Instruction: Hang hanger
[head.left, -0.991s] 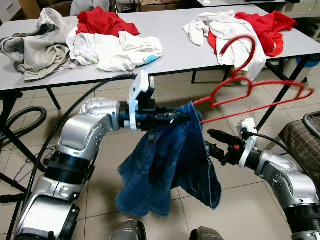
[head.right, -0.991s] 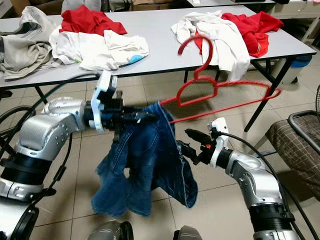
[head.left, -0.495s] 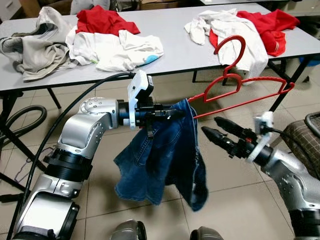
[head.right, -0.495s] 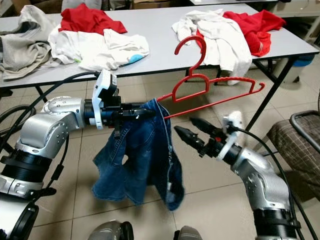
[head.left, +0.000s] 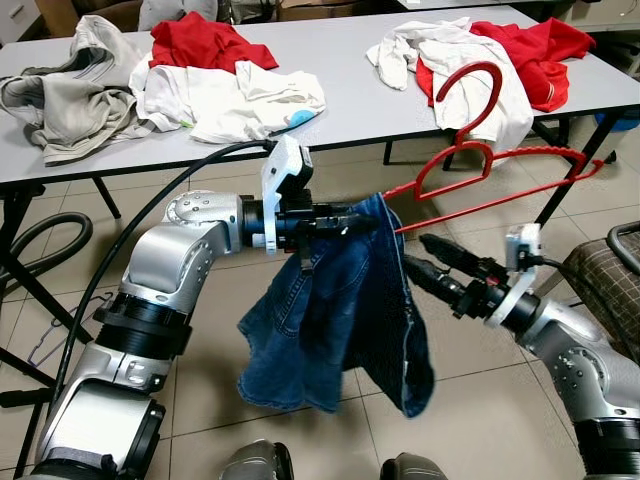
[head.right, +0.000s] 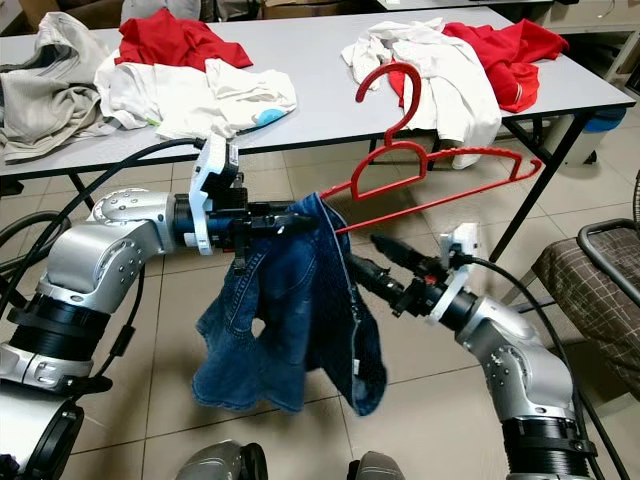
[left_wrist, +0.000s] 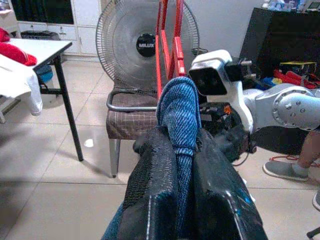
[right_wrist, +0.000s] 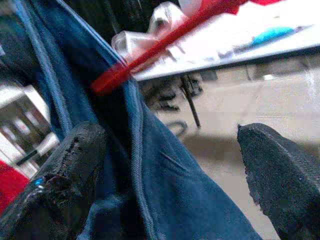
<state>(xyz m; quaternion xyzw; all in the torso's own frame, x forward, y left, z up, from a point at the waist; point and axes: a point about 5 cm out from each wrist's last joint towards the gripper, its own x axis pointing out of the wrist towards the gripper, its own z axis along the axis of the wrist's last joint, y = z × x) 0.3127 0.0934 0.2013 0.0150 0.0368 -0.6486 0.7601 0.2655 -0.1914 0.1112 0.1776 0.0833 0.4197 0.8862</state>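
A pair of blue jeans (head.left: 340, 310) hangs from one end of a red plastic hanger (head.left: 490, 165), which juts out level to the right over the floor with its hook up. My left gripper (head.left: 362, 222) is shut on the jeans at that end; the left wrist view shows denim (left_wrist: 179, 115) pinched between its fingers, with the red hanger (left_wrist: 167, 45) beyond. My right gripper (head.left: 415, 252) is open, just right of the jeans and below the hanger bar, pointing at the cloth. In the right wrist view its fingers (right_wrist: 65, 170) stand wide apart, with jeans (right_wrist: 150, 165) and the hanger bar (right_wrist: 150, 52) ahead.
A long grey table (head.left: 360, 110) behind holds heaps of white, red and grey clothes. A brown checked chair (head.left: 605, 285) stands at the right, with a floor fan (left_wrist: 145, 45) behind it. Black hose (head.left: 40, 240) loops on the tiles at left. A person's shoe (left_wrist: 282, 170) is nearby.
My right gripper has risen from beside the jeans and stayed open, pointing at them. The hanger has swung and tilted a little while my left gripper kept its hold.
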